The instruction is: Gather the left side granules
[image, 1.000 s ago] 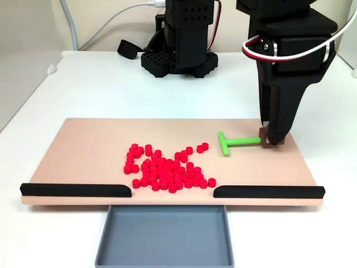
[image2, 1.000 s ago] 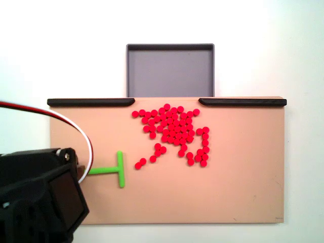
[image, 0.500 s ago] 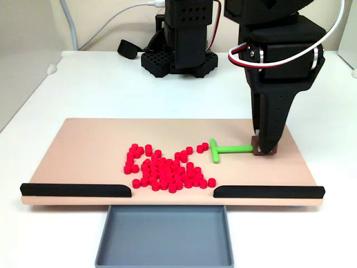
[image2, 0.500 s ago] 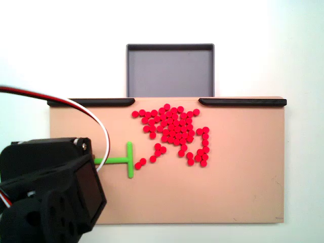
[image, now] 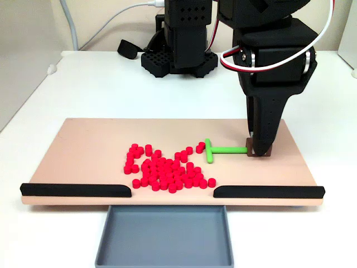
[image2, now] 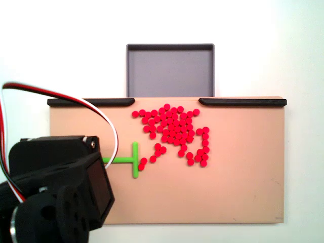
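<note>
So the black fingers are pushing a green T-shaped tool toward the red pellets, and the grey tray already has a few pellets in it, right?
Not quite: the grey tray is empty, as the fixed view from above shows. The rest holds: green T-shaped tool, red pellets.

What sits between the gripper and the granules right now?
The green T-shaped pusher, held by the gripper, its crossbar at the nearest granules; clearest in the fixed view from above.

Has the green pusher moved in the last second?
Yes. The green pusher slid left along the board in a fixed view, its crossbar now touching the nearest red granules.
</note>
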Controlling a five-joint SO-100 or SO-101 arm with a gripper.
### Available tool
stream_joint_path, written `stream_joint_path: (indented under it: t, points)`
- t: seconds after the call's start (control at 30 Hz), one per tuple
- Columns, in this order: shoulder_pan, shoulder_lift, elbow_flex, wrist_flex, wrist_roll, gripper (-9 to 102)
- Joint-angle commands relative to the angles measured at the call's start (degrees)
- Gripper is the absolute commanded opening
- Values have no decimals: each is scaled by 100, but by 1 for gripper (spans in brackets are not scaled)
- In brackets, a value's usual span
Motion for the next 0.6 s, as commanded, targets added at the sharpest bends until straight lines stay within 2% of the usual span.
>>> stream_joint_path:
  t: [0.0,0.57]
  points:
    - [123,-9,-53,-9,-79,0]
    - [492,334,378,-9,-536,0]
